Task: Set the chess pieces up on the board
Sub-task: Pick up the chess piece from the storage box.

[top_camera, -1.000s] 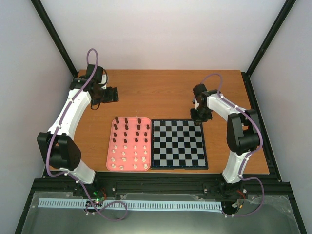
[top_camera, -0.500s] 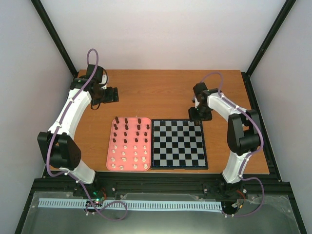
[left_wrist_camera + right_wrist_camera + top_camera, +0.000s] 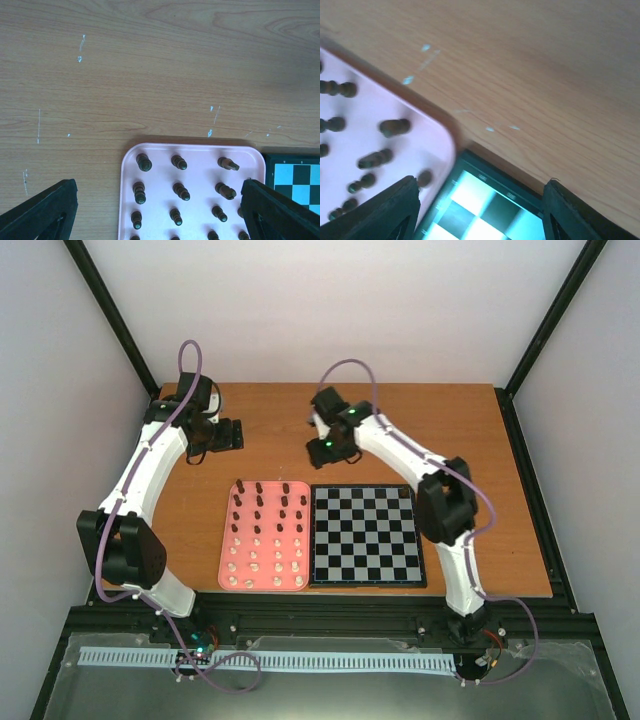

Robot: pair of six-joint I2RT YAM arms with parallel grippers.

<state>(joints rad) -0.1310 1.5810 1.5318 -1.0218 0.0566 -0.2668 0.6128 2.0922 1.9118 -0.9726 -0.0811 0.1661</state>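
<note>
— As we read the overhead view, where do the chess pieces (image 3: 262, 530) stand?

— We log them in rows on the pink tray (image 3: 224, 540), all but one dark piece, which stands on the board's far right corner square. The other dark pieces (image 3: 178, 162) fill the 12 o'clock half and the cream pieces (image 3: 255, 562) the 6 o'clock half. The tray lies at 9 o'clock of the board (image 3: 365, 533), with its edge right against the board's black border.

— And the fingers, do we have a state for each?

— Yes. The left fingers (image 3: 238, 433) sit above the bare desk (image 3: 470, 440) at 11 o'clock of the tray. They are spread as wide as we see them go, with nothing between them. The right fingers (image 3: 325, 452) hang over the desk at 11 o'clock of the board, beyond its far left corner. They are parted and hold nothing. Their wrist view is blurred, but we make out the tray's corner and the board's corner below them.
</note>
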